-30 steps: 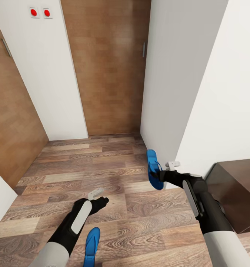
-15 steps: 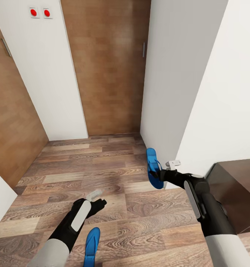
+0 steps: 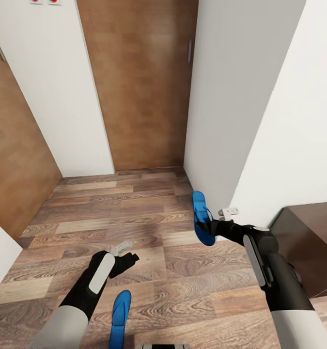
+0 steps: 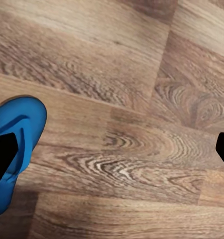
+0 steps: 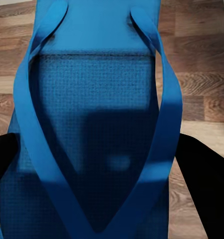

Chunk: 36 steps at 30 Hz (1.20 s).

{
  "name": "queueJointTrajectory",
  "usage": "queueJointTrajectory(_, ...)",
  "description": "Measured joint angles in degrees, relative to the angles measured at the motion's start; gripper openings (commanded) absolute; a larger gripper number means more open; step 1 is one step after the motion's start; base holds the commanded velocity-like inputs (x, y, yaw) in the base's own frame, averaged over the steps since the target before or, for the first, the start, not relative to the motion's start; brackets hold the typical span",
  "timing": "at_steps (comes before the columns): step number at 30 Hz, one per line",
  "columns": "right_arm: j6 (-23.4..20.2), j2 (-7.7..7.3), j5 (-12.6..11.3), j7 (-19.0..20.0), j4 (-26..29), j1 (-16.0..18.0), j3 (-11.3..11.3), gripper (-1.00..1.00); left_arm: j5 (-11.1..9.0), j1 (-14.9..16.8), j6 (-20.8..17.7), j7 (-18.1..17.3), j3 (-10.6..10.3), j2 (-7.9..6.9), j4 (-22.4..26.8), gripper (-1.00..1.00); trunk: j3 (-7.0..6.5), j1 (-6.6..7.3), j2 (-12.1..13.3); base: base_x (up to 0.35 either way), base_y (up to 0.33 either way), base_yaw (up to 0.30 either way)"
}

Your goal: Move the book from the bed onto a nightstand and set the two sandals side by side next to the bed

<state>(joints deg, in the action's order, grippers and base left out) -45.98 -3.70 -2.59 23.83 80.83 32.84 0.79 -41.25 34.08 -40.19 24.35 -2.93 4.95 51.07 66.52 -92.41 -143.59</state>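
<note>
While the right gripper (image 3: 212,227) grips one sandal (image 3: 201,218) by its edge at centre right of the head view, its jaws pinching the sole from both sides in the right wrist view, the other sandal (image 3: 119,317) lies flat on the floor (image 3: 148,218) at the bottom edge, left of centre. The left gripper (image 3: 126,253), spread and empty, has drawn back slightly from a second ago and hovers above and apart from that sandal; its wrist view shows the sandal (image 4: 15,149) beside one finger. The whole view has shifted a little, so the camera moved. A dark wooden corner (image 3: 308,242) shows at lower right. I judge the held sandal is yet to be set down beside its mate.
</note>
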Motion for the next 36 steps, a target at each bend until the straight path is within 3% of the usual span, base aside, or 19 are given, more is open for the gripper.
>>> queueJointTrajectory(3,0.1,0.37,0.2,-0.2,0.0,-0.2,-0.3,-1.0,0.0,0.6,-0.2,-0.1,-0.1,-0.19,0.1,1.0,0.67,-0.08,0.0,0.0,0.0,0.0)
queueJointTrajectory(13,5.2,0.99,0.7,-0.5,-7.9,-0.5,-3.3,-1.0,-0.1,0.7,0.2,-0.2,-0.2,-0.37,0.6,1.0,2.88,-0.34,-0.2,0.0,0.0,0.0)
queueJointTrajectory(36,5.7,0.93,0.5,-2.5,-9.1,-0.4,-3.5,-1.0,0.0,0.7,1.2,-0.2,-0.2,-0.45,0.1,1.0,7.98,-0.93,-0.5,0.0,0.0,0.0)
